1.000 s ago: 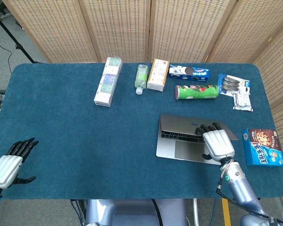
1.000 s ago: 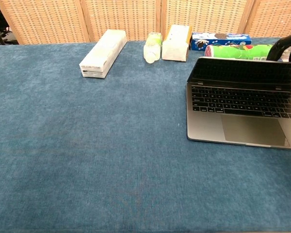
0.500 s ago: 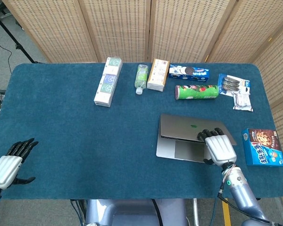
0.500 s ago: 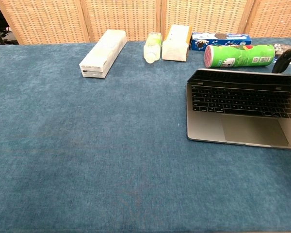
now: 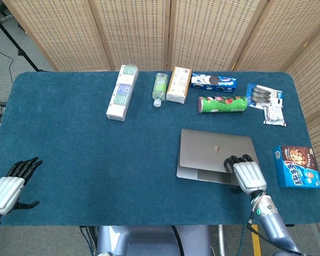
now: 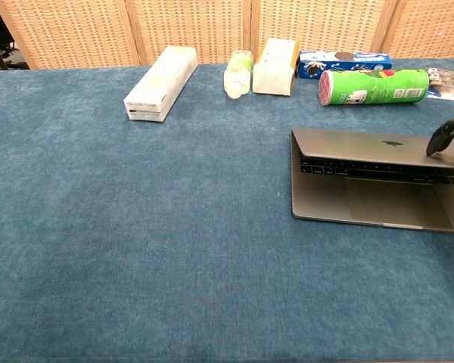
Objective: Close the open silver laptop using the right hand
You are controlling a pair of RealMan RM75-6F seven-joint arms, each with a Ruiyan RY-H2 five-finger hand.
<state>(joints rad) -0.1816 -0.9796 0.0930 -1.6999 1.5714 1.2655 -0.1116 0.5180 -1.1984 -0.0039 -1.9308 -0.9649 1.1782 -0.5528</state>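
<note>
Silver laptop (image 5: 213,153) nearly shut, lid low over keyboard, right hand (image 5: 246,174) fingers pressing its lid.

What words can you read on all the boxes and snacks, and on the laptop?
None can be read for sure; every print is too small or blurred.
Blue cookie pack: a round cookie picture, letters blurred.
Green can: print blurred.
Blue box: large signs, unreadable.
White box: round labels, unreadable.
Laptop: only a small logo, no words.
</note>
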